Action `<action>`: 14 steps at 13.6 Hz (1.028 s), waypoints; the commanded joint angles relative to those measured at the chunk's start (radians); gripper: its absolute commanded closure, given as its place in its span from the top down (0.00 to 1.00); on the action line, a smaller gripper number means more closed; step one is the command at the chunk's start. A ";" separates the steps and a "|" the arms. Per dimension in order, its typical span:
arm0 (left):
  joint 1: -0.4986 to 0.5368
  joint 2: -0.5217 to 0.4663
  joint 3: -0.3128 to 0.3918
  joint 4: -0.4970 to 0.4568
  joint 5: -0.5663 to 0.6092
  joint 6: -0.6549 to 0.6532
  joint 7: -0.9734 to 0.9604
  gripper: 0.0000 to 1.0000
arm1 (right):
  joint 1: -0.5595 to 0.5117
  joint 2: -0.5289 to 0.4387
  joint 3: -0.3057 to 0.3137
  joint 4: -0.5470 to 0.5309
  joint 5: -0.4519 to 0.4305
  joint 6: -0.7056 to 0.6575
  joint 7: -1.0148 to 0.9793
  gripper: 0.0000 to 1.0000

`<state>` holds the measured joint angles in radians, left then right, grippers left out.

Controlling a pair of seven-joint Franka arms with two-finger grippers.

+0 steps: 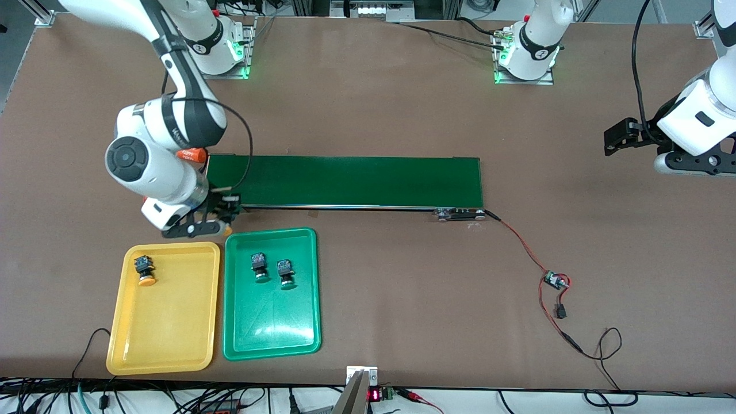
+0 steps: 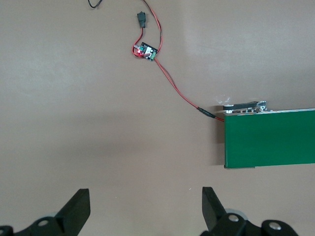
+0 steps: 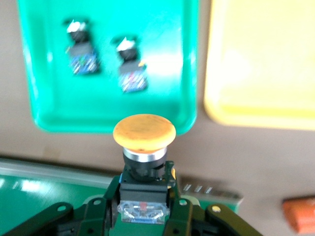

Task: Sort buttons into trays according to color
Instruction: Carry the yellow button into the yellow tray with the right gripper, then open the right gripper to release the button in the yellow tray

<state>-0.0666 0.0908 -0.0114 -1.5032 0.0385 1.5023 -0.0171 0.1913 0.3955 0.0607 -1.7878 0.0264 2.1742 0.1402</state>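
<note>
1. Clamping my right gripper (image 3: 142, 196) tight on the body of a yellow-capped button (image 3: 144, 132), cap pointing out, I hang over the conveyor belt (image 1: 345, 181) edge by the trays; it likely belongs in the yellow one.
2. My left gripper (image 2: 142, 209) waits spread wide, holding nothing, near the belt's other end.
3. The yellow tray (image 1: 167, 339) holds one yellow button (image 1: 145, 270); the green tray (image 1: 270, 328) beside it holds two green buttons (image 1: 259, 267).
</note>
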 commanded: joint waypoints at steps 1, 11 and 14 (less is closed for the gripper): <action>0.001 -0.002 0.002 0.004 0.014 -0.013 0.016 1.00 | -0.027 0.112 -0.009 0.125 -0.028 0.027 -0.028 0.14; 0.007 -0.002 0.004 0.001 0.014 -0.014 0.017 1.00 | -0.099 0.285 -0.119 0.220 -0.028 0.163 -0.244 0.15; 0.007 -0.002 0.004 0.001 0.014 -0.014 0.016 1.00 | -0.099 0.342 -0.133 0.215 -0.028 0.243 -0.248 0.16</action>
<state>-0.0621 0.0909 -0.0089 -1.5048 0.0385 1.4996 -0.0171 0.0927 0.6964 -0.0677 -1.6033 0.0086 2.3910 -0.0949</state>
